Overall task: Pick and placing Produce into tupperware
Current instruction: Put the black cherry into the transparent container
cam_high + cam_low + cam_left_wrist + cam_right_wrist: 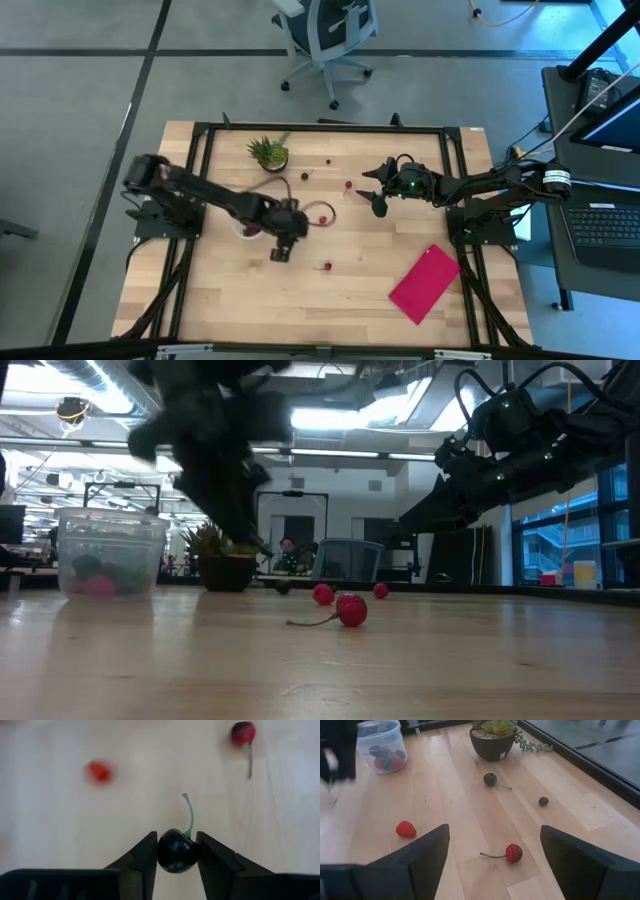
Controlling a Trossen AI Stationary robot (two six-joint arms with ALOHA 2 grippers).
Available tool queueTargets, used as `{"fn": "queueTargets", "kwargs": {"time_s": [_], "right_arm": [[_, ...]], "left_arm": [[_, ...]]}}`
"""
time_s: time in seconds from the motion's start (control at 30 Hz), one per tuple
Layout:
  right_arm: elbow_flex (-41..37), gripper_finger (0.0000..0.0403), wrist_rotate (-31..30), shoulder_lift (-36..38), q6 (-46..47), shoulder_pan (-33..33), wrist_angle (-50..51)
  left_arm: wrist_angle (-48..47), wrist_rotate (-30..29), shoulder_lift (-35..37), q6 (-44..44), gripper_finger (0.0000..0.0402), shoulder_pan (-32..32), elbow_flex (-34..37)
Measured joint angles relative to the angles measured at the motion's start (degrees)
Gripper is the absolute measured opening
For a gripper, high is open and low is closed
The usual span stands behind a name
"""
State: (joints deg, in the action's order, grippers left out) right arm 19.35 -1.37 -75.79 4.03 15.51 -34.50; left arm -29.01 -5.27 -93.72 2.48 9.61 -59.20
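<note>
One dark cherry (176, 851) is sitting pinched between the fingers of the left gripper (176, 857), its green stem standing up past the fingertips. Being small, round, light and smooth-skinned, it looks liable to squirt out sideways or bruise under a hard squeeze, so a gentle hold across its widest part, as now, seems the safest, with the stem left free. From above, the left arm is reaching in from the table's left edge, its wrist bent down near the table's middle, just beside the translucent tupperware (246, 230), which already has red and dark pieces in it. Other produce is lying loose on the wooden table (340, 300): a red cherry with a stem (513, 853), a red strawberry-like piece (406, 829), a dark cherry near the plant pot (490, 779) and a tiny dark berry (543, 800). Meanwhile the right gripper (375, 190) is hovering just right of the table's middle, its fingers spread wide and holding nothing.
</note>
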Motion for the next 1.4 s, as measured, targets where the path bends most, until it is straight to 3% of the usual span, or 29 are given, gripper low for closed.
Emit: {"fn": "queueTargets", "kwargs": {"time_s": [0.27, 0.47, 0.97, 1.4], "right_arm": [[0.0, 0.0314, 0.0, 0.0, 0.0, 0.0, 0.1], [0.0, 0.0314, 0.0, 0.0, 0.0, 0.0, 0.1], [0.0, 0.0314, 0.0, 0.0, 0.0, 0.0, 0.1], [0.0, 0.0314, 0.0, 0.0, 0.0, 0.0, 0.1]], "left_arm": [[-19.6, -2.2, 13.7, 13.4, 0.0114, -2.9, -0.1], [-30.8, -6.2, 15.7, 22.5, 0.0112, -2.8, -0.1], [-37.3, -5.9, 15.7, 31.8, 0.011, 0.7, -0.1], [-27.5, -3.7, 15.7, 32.0, 0.0119, 0.9, 10.1]]}}
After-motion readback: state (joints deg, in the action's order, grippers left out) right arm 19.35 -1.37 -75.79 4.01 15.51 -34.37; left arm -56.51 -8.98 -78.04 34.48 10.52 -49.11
